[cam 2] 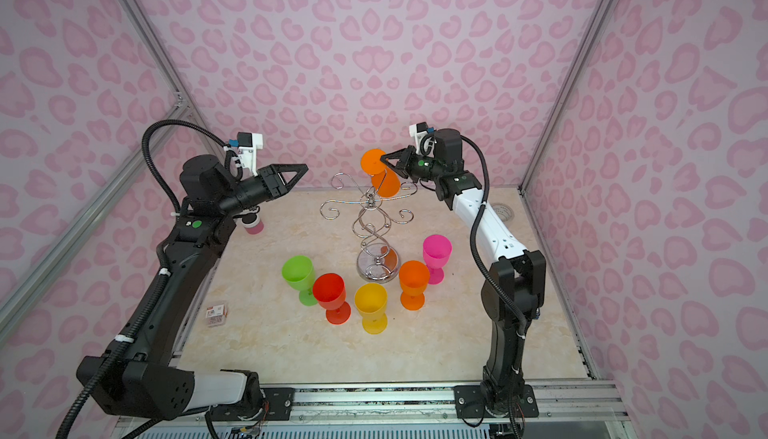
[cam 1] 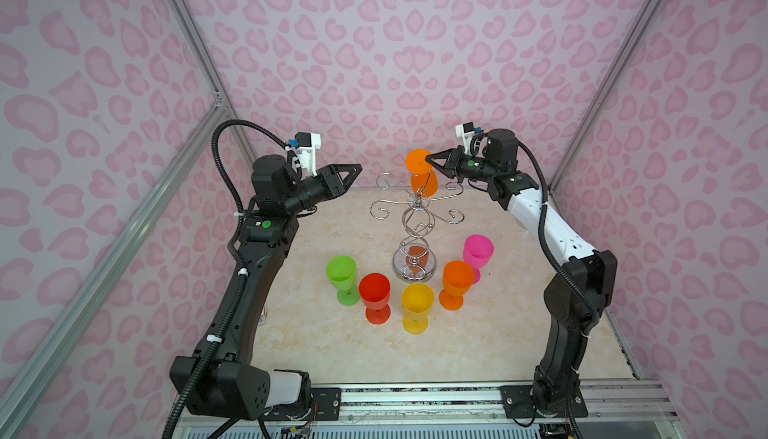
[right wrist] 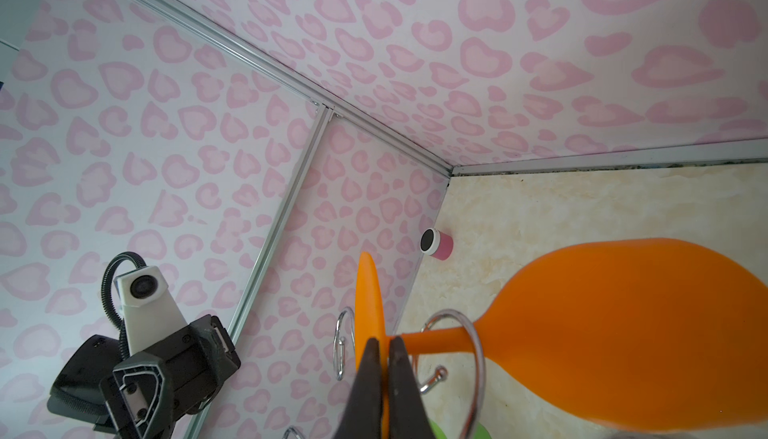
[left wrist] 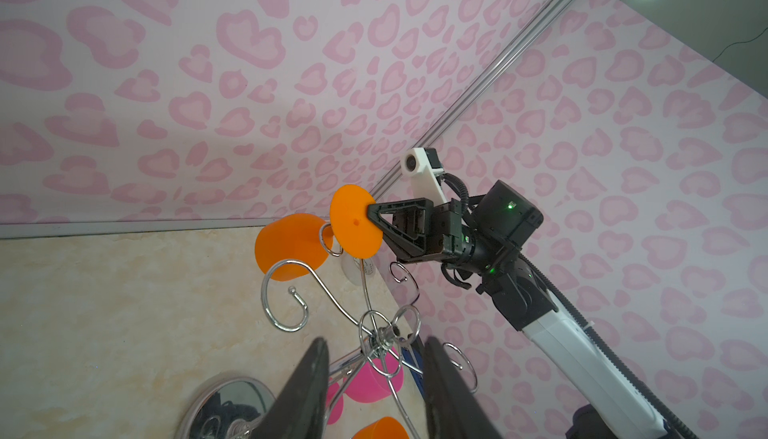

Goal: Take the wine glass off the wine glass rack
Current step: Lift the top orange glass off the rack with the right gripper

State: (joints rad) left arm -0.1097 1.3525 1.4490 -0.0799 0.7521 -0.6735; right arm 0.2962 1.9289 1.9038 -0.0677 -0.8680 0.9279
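Top views both give me the whole marble table (cam 1: 478, 345). At far left my left gripper (cam 1: 358, 168) hangs in the air, well apart from the rack. In the left wrist view its fingers (left wrist: 309, 383) stand partly apart with nothing between them. Below it on the table I see a green glass (cam 1: 341, 272), then a red glass (cam 1: 375, 291) and a yellow glass (cam 1: 417, 302), all upright with mouths up. Just behind the yellow one stands the wine glass rack (cam 1: 415, 216), with its round mirrored base on the table and its curled arms spread at the top. The hanging orange wine glass (cam 1: 426, 185) sits at the rack's far side, tilted, with its foot disc (cam 1: 417, 161) raised and the bowl lower. In the right wrist view its stem runs through a curled hook (right wrist: 478, 353), so it is not yet off the rack. My right gripper (cam 1: 428, 160) reaches in from the right and is pinched tight on the edge of that foot disc. The right wrist view shows both fingertips pressed flat against the disc's two faces, and the left wrist view shows the tips meeting the rim. Further right on the table a standing orange glass (cam 1: 457, 279) is upright, with a pink glass (cam 1: 478, 250) just behind it, both near the rack's base.
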